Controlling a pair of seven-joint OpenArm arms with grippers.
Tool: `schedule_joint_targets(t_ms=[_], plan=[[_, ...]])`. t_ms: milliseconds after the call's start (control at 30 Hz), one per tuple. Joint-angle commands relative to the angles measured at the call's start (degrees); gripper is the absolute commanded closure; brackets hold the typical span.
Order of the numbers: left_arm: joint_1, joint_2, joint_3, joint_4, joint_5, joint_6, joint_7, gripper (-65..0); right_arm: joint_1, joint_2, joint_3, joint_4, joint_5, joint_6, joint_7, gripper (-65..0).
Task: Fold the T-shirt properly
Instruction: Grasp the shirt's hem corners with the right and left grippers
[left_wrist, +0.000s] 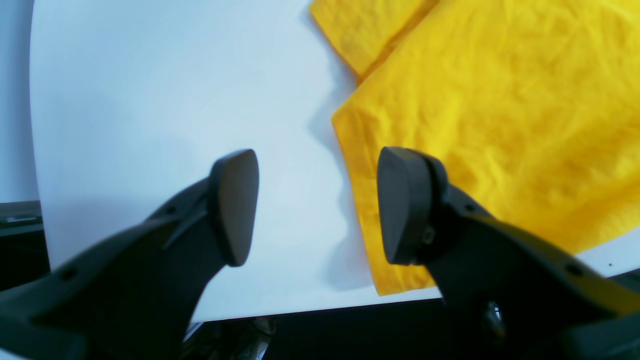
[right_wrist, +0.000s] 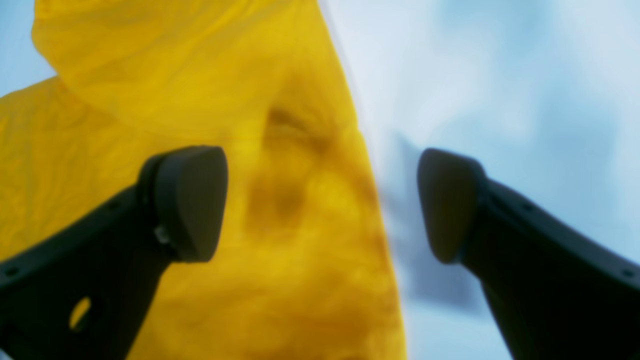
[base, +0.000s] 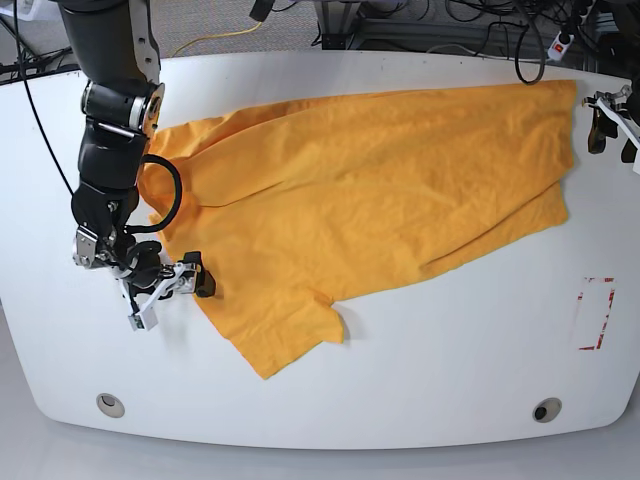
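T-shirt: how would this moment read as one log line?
T-shirt: partly folded lengthwise | right gripper: open, straddling shirt edge | left gripper: open, beside hem corner, nothing held

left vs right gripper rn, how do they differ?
The right gripper straddles the T-shirt edge near a sleeve, one finger over cloth. The left gripper sits at the opposite corner, by the hem. The right gripper gapes wider than the left gripper. Both are open and hold nothing.

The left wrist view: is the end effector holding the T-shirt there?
No, the left end effector stands open, with one finger over the bare white table and the other over the T-shirt, gripping nothing.
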Motion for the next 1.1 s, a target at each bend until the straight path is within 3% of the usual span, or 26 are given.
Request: schedule_joint_targets(t_ms=[0, 267, 367, 467, 600, 733, 900, 1067], plan=[[0.0, -1.23, -0.73, 0.64, -0.63, 0.29, -1.23, -34.4, 2.25, 1.6, -2.06, -2.67, 0.77, 0.54, 4.95, -56.8], [0.0, -1.23, -0.73, 0.64, -0.63, 0.29, -1.23, -34.4, 1.64, 1.16, -6.36, -5.48, 0.77, 0.41, 9.96, -56.8], [-0.79, -1.23, -0.82, 0.64, -0.63, 0.29, -1.23, -34.4, 0.85, 0.63, -6.45, -5.39, 0.77, 0.32, 9.96, -52.0], [-1.41, -1.23, -0.82, 0.55, 0.51, 0.29, -1.05, -34.4, 0.76, -0.51, -6.45, -5.31, 0.68, 0.32, 9.96, -40.1], [-3.69, -0.97, -0.38, 0.55, 7.11, 0.29, -0.96, -34.9, 0.76, -1.04, -6.45, -5.31, 0.68, 0.32, 10.05, -19.2], [-9.14, 3.51, -0.65, 0.2, 15.37, 0.29, -0.96, -36.9, 0.85, -1.13, -6.45, -5.31, 0.68, 0.23, 10.05, -0.2], [-14.86, 6.15, -0.38, -2.17, 22.76, 0.29, -0.88, -48.2, 0.93, -1.21, -6.45, -5.31, 0.68, 0.23, 10.05, 0.0], [-20.48, 7.56, -0.21, -7.09, 25.83, 0.29, 0.27, -48.6, 0.93, -1.21, -6.45, -5.31, 0.68, 0.23, 9.96, 0.0]])
